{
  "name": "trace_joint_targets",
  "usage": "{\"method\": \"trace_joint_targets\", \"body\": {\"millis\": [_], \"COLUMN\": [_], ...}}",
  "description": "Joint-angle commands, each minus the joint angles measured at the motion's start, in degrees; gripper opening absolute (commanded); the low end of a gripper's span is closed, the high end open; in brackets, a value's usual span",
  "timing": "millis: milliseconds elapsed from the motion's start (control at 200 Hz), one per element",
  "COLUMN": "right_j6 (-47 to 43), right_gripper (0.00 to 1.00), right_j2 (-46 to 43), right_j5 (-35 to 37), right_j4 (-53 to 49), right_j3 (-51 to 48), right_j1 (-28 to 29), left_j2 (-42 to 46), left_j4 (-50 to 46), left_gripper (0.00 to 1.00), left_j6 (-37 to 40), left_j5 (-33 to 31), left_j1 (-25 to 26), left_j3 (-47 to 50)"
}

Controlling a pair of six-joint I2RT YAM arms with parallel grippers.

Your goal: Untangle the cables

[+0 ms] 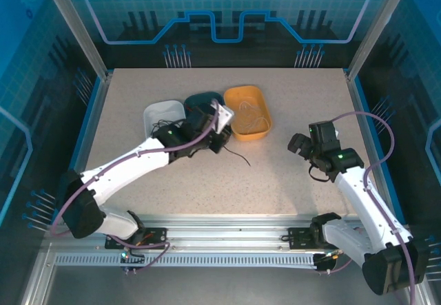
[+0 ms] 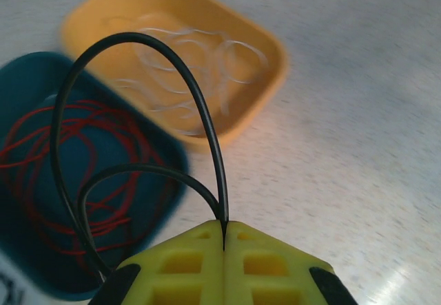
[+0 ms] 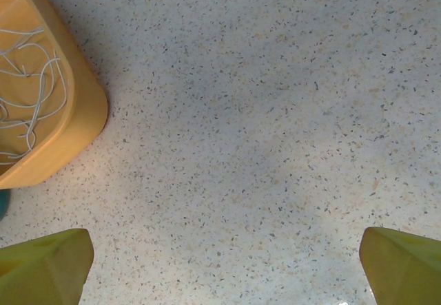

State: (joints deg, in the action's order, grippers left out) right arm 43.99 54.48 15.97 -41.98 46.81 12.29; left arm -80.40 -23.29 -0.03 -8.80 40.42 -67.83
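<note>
We count three trays side by side at the far middle of the speckled pale tabletop. The rounded orange-yellow plastic tray holds a whitish-cream cable in loose coils. The dark teal plastic tray just beside it holds a thin red cable looped many times over its floor. The white rounded tray stands on the other side of the teal one, and we make out a few thin dark strands in it, too small to tell more.

The left arm reaches across the table and covers the near edges of the teal and white trays from above. The right gripper hangs over bare tabletop near the orange-yellow tray, its yellow fingers spread wide with nothing between them.

The left gripper has its yellow fingers pressed together on a thin black cable. From the pinch, the cable arches up over the teal and orange-yellow trays and curves back down beside the fingers. In the top view a short black end trails onto the table just below the orange-yellow tray.
</note>
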Motion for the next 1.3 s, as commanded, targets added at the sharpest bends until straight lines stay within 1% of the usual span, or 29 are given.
{"method": "trace_joint_targets", "body": {"millis": [0,120,280,340,395,485,620,770,991,1126,1216,1296], "right_j6": [0.66,0.44,0.18,0.31,0.38,0.34,0.09,0.13,0.22,0.04,0.01,0.06], "right_gripper": [1.0,1.0,1.0,1.0,1.0,1.0,1.0,1.0,1.0,1.0,1.0,1.0], "right_j2": [0.49,0.97,1.46,1.47,1.44,1.59,2.02,3.04,4.51,4.29,3.98,3.88], "right_j5": [-0.67,-1.02,-1.1,-1.23,-1.37,-1.56,-1.46,-1.63,-2.91,-2.71,-2.44,-2.61], "right_j4": [0.58,0.58,0.4,0.48,0.79,1.06,1.08,1.54,2.16,1.73,1.72,1.82], "right_j3": [-0.5,-0.06,0.39,0.4,0.17,-0.18,-0.22,0.09,1.16,1.45,1.18,0.77], "right_j1": [-0.82,-0.85,-0.82,-0.85,-0.85,-0.79,-0.8,-0.87,-0.82,-0.78,-0.78,-0.73], "left_j2": [1.65,1.78,1.88,1.48,1.25,1.13,0.32,-0.43,-2.53,-4.53,-6.45,-8.43], "left_j4": [1.96,4.82,13.11,13.79,14.41,16.12,15.96,16.43,18.11,18.32,19.31,19.06], "left_gripper": [0.0,0.0,0.0,0.0,0.0,0.0,0.0,0.0,0.0,0.0,0.0,0.0], "left_j6": [1.44,6.25,16.95,19.05,21.28,25.21,28.1,29.7,29.6,30.8,31.53,32.27], "left_j5": [-0.44,-1.81,-1.84,-0.89,1.2,3.87,3.18,0.16,-0.09,-3.13,-6.33,-7.39], "left_j1": [-5.4,-10.84,-17.13,-20.42,-23.36,-26.32,-29.83,-31.28,-31.28,-31.28,-31.42,-31.55], "left_j3": [2.77,5.24,10.12,10.53,10.98,12.41,12.88,13.66,14.55,14.62,14.83,14.58]}}
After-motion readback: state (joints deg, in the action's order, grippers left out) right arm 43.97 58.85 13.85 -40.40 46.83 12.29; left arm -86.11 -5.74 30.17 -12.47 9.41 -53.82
